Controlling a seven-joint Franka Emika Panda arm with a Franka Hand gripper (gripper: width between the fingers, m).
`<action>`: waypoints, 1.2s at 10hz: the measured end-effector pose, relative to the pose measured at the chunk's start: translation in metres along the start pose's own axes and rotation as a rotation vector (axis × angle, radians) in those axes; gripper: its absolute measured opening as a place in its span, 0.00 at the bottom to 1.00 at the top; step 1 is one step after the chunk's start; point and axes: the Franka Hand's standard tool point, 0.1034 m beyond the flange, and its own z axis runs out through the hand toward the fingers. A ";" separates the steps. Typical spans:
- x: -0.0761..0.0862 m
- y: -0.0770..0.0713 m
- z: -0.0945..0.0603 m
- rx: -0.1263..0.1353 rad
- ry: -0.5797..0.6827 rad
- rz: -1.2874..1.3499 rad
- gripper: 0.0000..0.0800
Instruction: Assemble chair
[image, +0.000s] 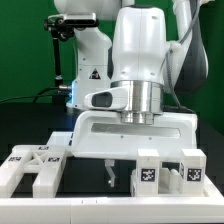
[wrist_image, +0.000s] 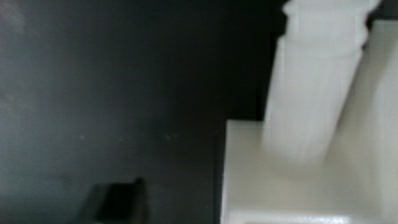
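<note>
The tool (image: 131, 178) hangs low over the dark surface (image: 90, 178) near its front edge. It is spread and pinches nothing; one dark finger (wrist_image: 121, 200) shows. Just beside it, toward the exterior view's right, stand tagged chair blocks (image: 148, 176). Another chair piece (image: 35, 165) lies by the front corner on the exterior view's left. The wrist view shows a rounded chair leg (wrist_image: 313, 70) meeting a flat white part (wrist_image: 302, 175).

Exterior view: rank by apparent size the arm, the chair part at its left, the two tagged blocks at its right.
1. Arm
2. Chair part
3. Inner block and outer block: they look alike, so unranked.
</note>
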 end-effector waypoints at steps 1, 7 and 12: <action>0.000 0.000 0.000 0.000 0.000 0.000 0.33; 0.001 0.000 -0.001 0.000 0.004 0.000 0.05; 0.003 0.013 -0.009 0.000 -0.001 -0.050 0.05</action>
